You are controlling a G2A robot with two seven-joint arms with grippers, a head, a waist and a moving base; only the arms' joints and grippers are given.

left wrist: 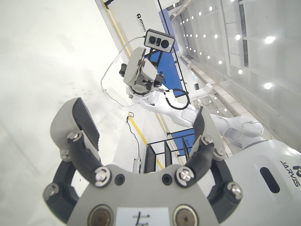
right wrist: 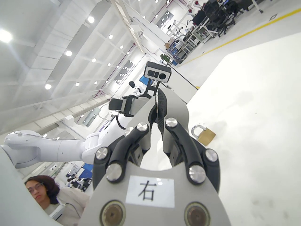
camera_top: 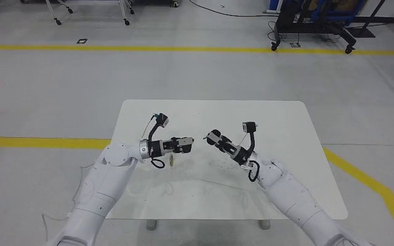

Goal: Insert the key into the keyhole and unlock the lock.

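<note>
A brass padlock (camera_top: 170,162) with a silver shackle stands upright on the white table (camera_top: 277,123), just in front of the left forearm; it is also in the right wrist view (right wrist: 205,135). My left gripper (camera_top: 189,142) hovers above the table, open and empty, its ribbed pads (left wrist: 84,121) wide apart. Facing it a short way off is my right gripper (camera_top: 211,136), shut (right wrist: 158,101), with a thin silvery strip, seemingly the key, pinched between its pads. The two grippers point at each other above the table's middle, with the padlock nearer the left one.
The table's far edge (camera_top: 215,101) and right edge (camera_top: 320,154) lie well away from both grippers. Beyond the table there is floor with yellow lines (camera_top: 184,48) and wheeled frames (camera_top: 314,24) far off.
</note>
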